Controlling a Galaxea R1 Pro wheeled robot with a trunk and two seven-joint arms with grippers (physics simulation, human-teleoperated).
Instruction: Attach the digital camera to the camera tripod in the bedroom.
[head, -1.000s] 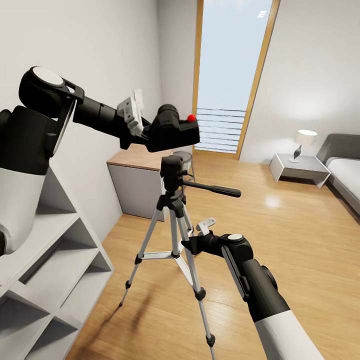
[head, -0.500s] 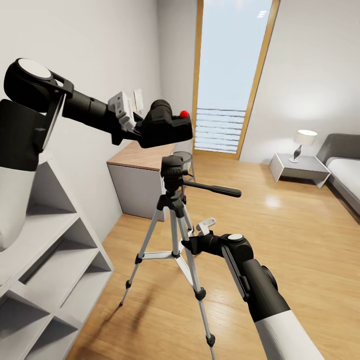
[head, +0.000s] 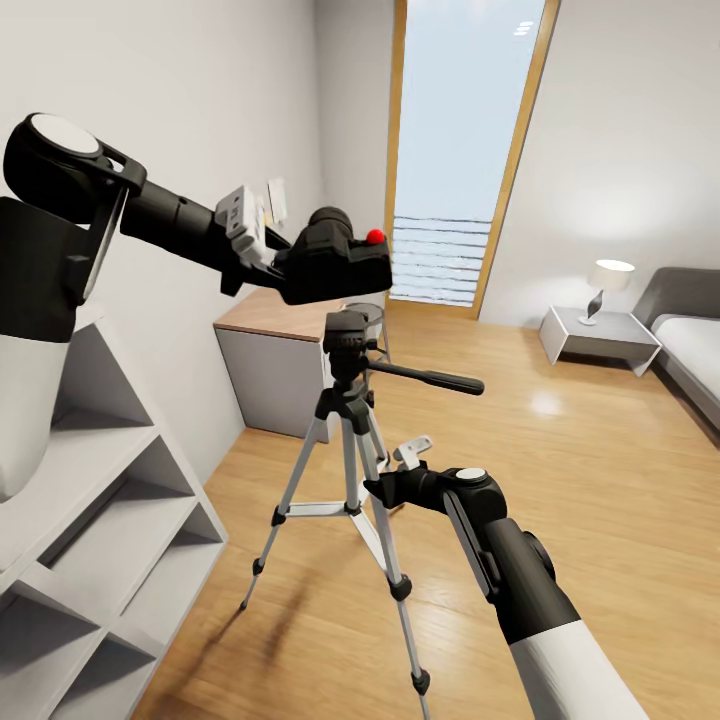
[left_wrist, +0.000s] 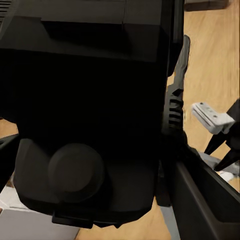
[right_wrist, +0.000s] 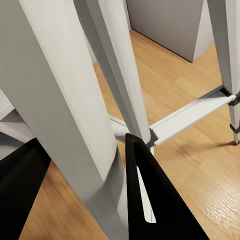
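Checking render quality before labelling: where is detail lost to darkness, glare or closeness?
Head view: sharp; glare patch on the floor. Left wrist view: the digital camera is near-black, little detail. Right wrist view: the camera tripod legs loom very close, evenly lit.

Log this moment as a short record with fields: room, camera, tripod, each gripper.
room: bedroom with wood floor, tall window, desk, shelf, lamp, bed
camera: held in the left gripper, just above the tripod head, red button up, not seated yet
tripod: standing on the floor, legs spread, pan handle pointing toward the bed
left gripper: shut on the camera
right gripper: at a tripod leg below the head; grip cannot be judged
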